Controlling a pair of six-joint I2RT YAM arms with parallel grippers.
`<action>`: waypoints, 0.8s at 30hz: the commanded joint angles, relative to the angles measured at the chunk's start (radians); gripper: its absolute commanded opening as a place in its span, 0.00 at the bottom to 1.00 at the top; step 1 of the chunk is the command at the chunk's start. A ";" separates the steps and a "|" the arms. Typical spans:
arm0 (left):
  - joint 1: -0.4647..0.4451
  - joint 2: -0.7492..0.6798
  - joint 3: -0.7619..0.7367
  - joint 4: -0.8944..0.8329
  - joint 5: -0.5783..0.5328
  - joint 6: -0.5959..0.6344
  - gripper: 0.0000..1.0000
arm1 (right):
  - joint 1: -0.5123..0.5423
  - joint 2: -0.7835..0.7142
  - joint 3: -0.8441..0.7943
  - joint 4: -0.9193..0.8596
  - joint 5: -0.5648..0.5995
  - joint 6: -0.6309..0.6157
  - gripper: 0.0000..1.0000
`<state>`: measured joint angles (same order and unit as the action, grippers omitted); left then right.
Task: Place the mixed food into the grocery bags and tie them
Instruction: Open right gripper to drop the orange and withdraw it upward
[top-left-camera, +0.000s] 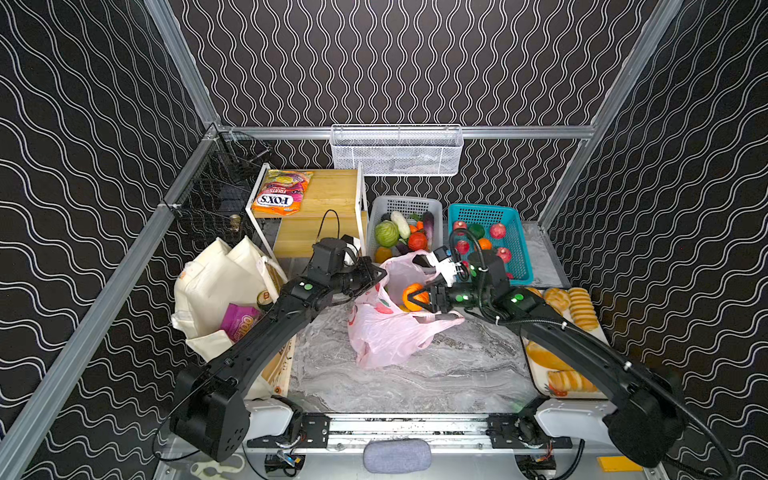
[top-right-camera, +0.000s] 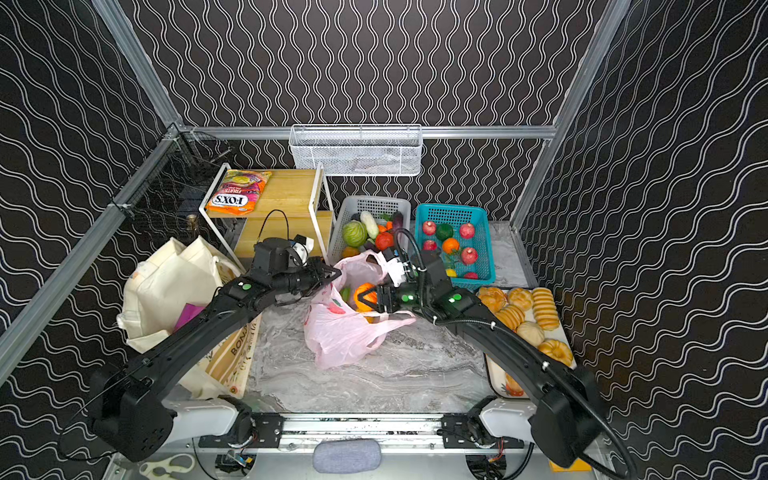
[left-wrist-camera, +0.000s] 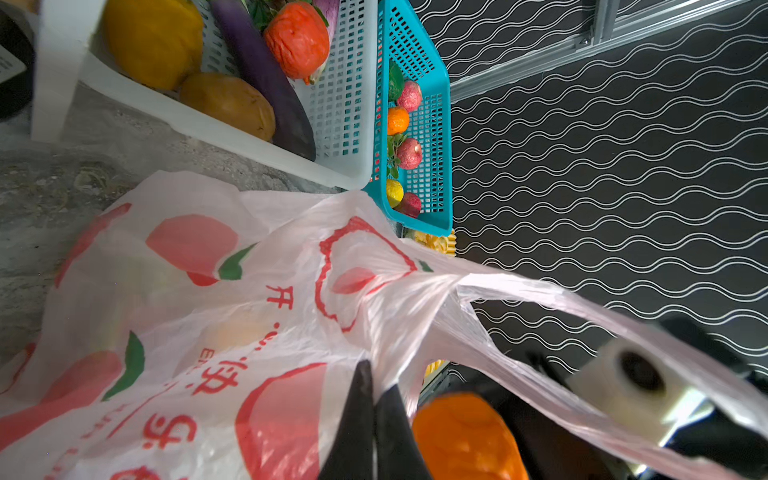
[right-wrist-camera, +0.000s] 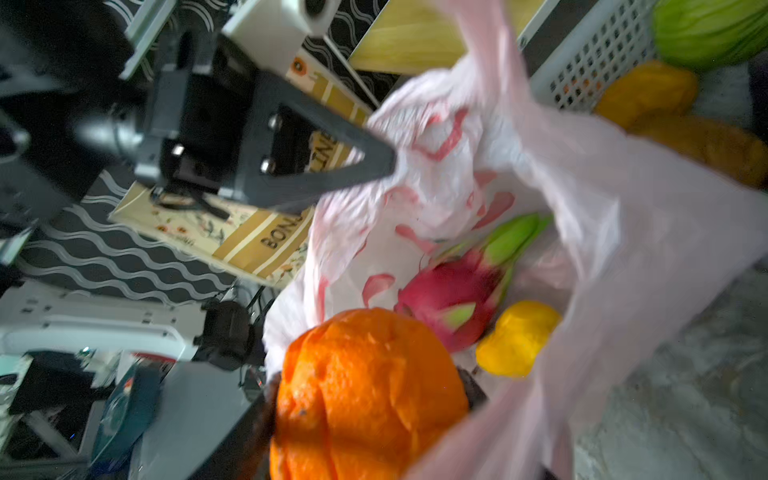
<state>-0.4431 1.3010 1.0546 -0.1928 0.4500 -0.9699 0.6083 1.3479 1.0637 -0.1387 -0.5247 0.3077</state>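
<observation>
The thin pink plastic bag (top-left-camera: 382, 336) (top-right-camera: 340, 336) with red fruit print sits mid-table, its mouth held open. My left gripper (top-left-camera: 381, 274) (left-wrist-camera: 372, 376) is shut on the bag's left rim. My right gripper (top-left-camera: 407, 300) (right-wrist-camera: 370, 399) is opening to release an orange toy fruit (top-left-camera: 411, 291) (right-wrist-camera: 365, 374), which hangs just above the bag's mouth. Inside the bag lie a pink dragon fruit (right-wrist-camera: 453, 299) and a yellow toy fruit (right-wrist-camera: 515, 340). The cream canvas tote (top-left-camera: 216, 274) (top-right-camera: 166, 274) stands at the left with a purple packet (top-left-camera: 239, 318) in it.
An orange FOX'S packet (top-left-camera: 282, 191) lies on the wooden shelf. Behind the bag stand a white basket (top-left-camera: 405, 203) of vegetables and a blue basket (top-left-camera: 517, 245) of small fruits. A tray of bread (top-left-camera: 582, 307) is at the right. A white mesh basket (top-left-camera: 395, 149) hangs on the back wall.
</observation>
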 joint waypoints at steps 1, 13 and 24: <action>0.003 -0.007 0.017 0.031 0.003 -0.007 0.00 | 0.005 0.112 0.112 0.041 0.279 0.068 0.69; 0.023 0.000 0.033 -0.021 -0.043 0.015 0.00 | 0.006 -0.138 0.031 0.094 0.177 -0.249 0.89; 0.041 -0.005 0.041 -0.086 -0.064 0.048 0.00 | -0.094 -0.540 -0.241 0.164 0.573 -0.315 0.87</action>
<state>-0.4072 1.3025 1.0977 -0.2588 0.3996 -0.9421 0.5686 0.8150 0.8207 -0.0029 -0.1097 -0.0231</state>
